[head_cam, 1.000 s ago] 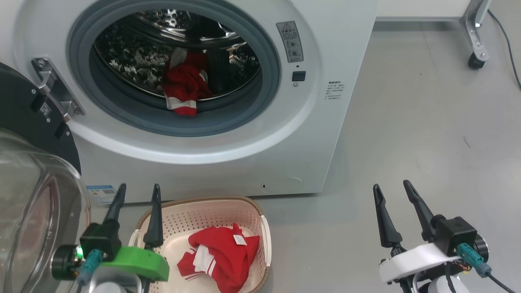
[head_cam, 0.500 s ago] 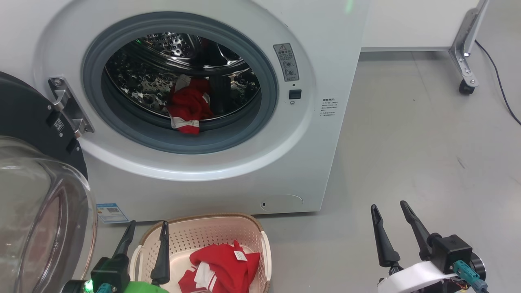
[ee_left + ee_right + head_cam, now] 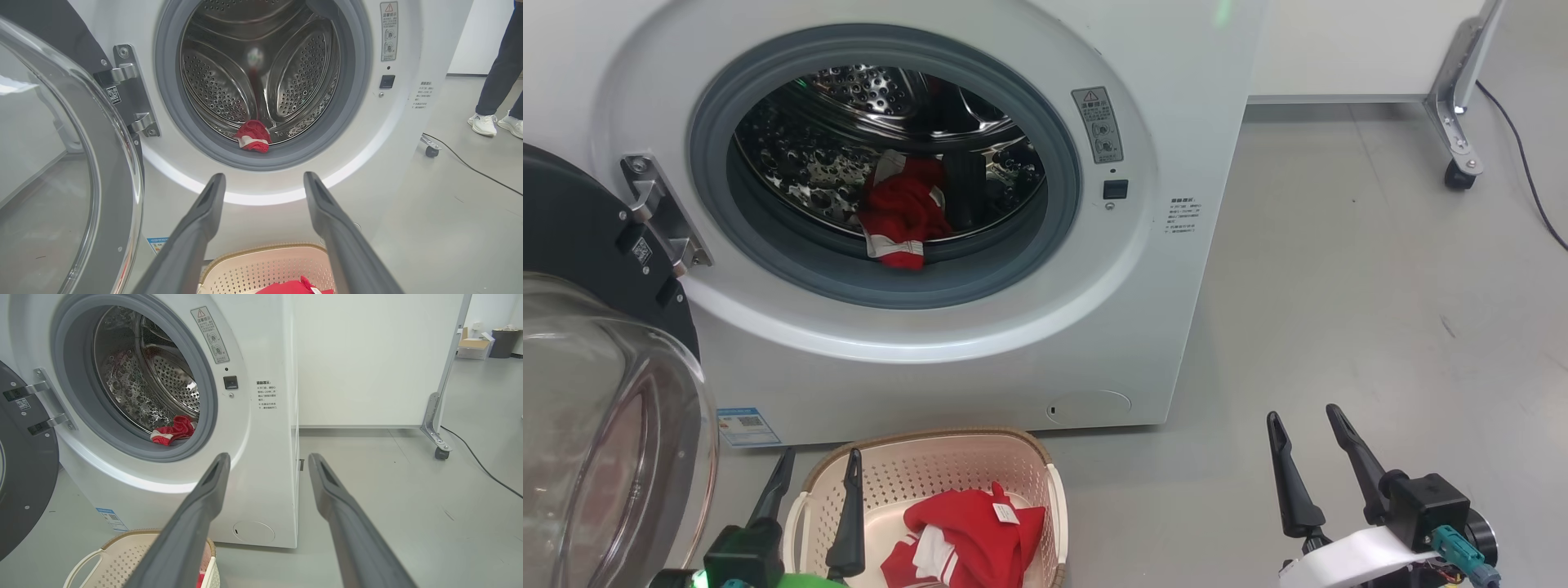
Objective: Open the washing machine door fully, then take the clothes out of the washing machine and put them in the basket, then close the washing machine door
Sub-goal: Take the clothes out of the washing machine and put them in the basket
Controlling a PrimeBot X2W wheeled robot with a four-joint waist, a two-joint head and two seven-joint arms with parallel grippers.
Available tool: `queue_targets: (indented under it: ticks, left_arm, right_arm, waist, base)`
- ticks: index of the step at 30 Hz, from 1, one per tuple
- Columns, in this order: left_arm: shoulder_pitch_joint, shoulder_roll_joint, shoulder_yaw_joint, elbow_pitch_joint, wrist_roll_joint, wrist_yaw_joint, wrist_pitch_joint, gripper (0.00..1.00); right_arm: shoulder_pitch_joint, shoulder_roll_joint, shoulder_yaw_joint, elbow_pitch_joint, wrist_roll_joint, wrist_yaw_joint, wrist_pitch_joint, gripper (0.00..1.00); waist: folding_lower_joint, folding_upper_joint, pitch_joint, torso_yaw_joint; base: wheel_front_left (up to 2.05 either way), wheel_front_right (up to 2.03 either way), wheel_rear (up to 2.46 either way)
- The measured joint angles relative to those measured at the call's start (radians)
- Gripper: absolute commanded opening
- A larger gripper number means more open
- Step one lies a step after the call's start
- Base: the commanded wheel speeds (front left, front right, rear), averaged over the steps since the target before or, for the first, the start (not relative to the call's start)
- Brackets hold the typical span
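A bright red white-striped garment [image 3: 900, 214] still lies at the drum's lip inside the white front-loading washing machine [image 3: 980, 359]; a second red garment [image 3: 968, 535] sits in the cream perforated basket [image 3: 931, 457] on the floor. My head view has tilted up; the left tool [image 3: 821, 453] and right tool [image 3: 1303, 412] hang open and empty, so I judge another reach is due.

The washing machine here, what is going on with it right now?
A two-armed robot is emptying the washing machine. The door stands open at the left. One red garment lies in the basket; a second garment lies at the front edge of the drum. The left gripper and the right gripper are both open and hold nothing.
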Motion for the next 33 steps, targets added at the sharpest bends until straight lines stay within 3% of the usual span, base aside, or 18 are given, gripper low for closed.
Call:
queue_targets:
  ticks: [19, 33]
  left_arm:
    - [-0.001, 0.000, -0.027, -0.015, 0.006, 0.003, 0.010, 1.00]
    - [-0.253, 0.001, -0.087, 0.077, 0.003, -0.056, 0.168, 1.00]
  right_arm:
    - [-0.001, 0.000, 0.025, -0.024, -0.002, 0.001, 0.000, 1.00]
    - [-0.054, 0.000, 0.052, -0.056, -0.004, 0.010, 0.000, 1.00]
  waist:
    - [0.0000, 0.0000, 0.042, -0.001]
    - [0.0000, 0.0000, 0.162, -0.053]
  base:
    - [0.00, 0.00, 0.00]
    - [0.00, 0.00, 0.00]
